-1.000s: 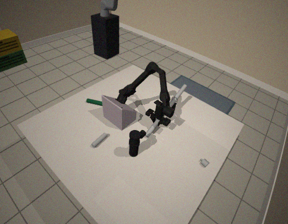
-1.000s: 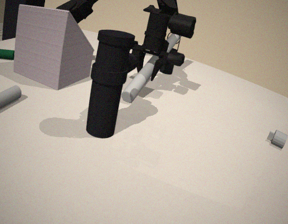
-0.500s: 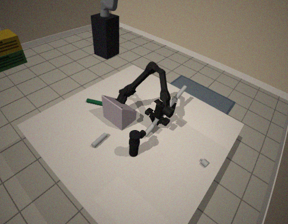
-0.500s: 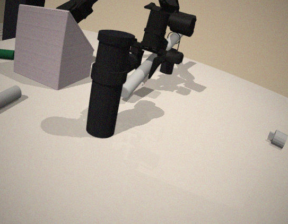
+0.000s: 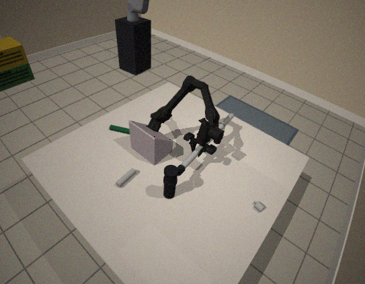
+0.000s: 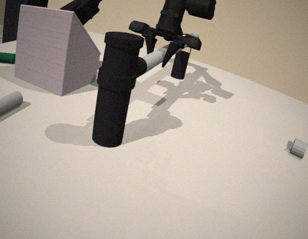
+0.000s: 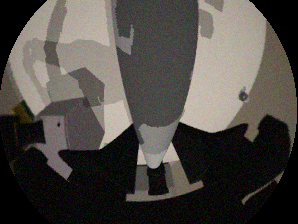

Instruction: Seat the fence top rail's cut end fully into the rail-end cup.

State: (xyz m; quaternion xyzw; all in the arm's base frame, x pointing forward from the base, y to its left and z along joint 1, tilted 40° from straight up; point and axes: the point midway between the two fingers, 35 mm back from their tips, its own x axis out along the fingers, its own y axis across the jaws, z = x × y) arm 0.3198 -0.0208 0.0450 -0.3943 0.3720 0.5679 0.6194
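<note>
The big black post (image 5: pixel 169 186) (image 6: pixel 109 113) stands upright. Its brace band (image 6: pixel 116 80) sits on the upper part, a little below the post cap (image 6: pixel 124 39). The black rail-end cup (image 5: pixel 181 169) (image 6: pixel 141 67) is on the band's side. The grey rail (image 5: pixel 189 160) (image 6: pixel 154 60) (image 7: pixel 157 65) slopes, and its near end meets the cup's mouth; how deep it sits is hidden. Its far part passes the loop near the short black post (image 6: pixel 180 65), partly hidden by the arm. My gripper (image 5: pixel 197 152) (image 6: pixel 156 60) (image 7: pixel 151 122) is shut on the rail, a short way from the cup.
A pale wedge block (image 5: pixel 142 143) (image 6: pixel 42 51) (image 7: pixel 85 127) stands left of the gripper, with a green rod (image 5: pixel 119 128) (image 6: pixel 4 58) behind it. A short grey pipe (image 5: pixel 127 178) (image 6: pixel 7 105) lies left of the post; a small grey fitting (image 5: pixel 259 206) (image 6: pixel 299 148) lies to the right.
</note>
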